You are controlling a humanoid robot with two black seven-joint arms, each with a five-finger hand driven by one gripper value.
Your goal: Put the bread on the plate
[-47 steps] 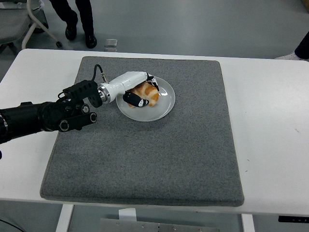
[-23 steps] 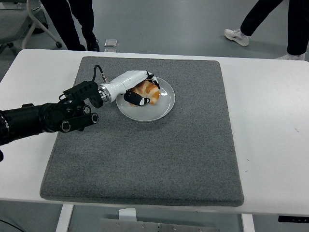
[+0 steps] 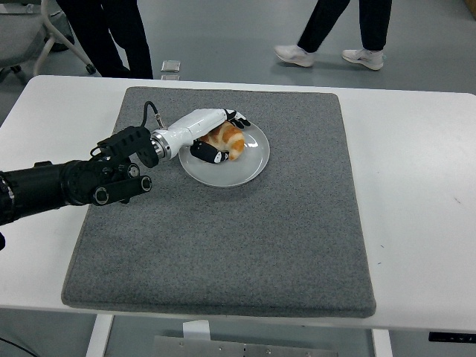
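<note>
**A:** What is on the table?

**B:** A white rectangular table (image 3: 416, 171) carries a large grey felt mat (image 3: 223, 245). On the far part of the mat sits a round white plate (image 3: 249, 160). A golden-brown piece of bread (image 3: 229, 140) lies on the plate, towards its left side.

**A:** Where is the robot's hand?

**B:** The left arm, black with a white forearm shell, reaches in from the left edge over the mat. Its left hand (image 3: 217, 138) is over the left half of the plate. The black-tipped fingers (image 3: 207, 154) curl around the bread, one below it and others (image 3: 239, 120) above, and the hand is opening around the bread while the bread rests on the plate.

**A:** And the other arm?

**B:** It does not appear in the view.

**A:** Anything beyond the table?

**B:** On the grey floor past the far edge, a person's dark trouser legs (image 3: 111, 30) stand at upper left, and another person's legs with white shoes (image 3: 327, 53) are at upper right.
</note>
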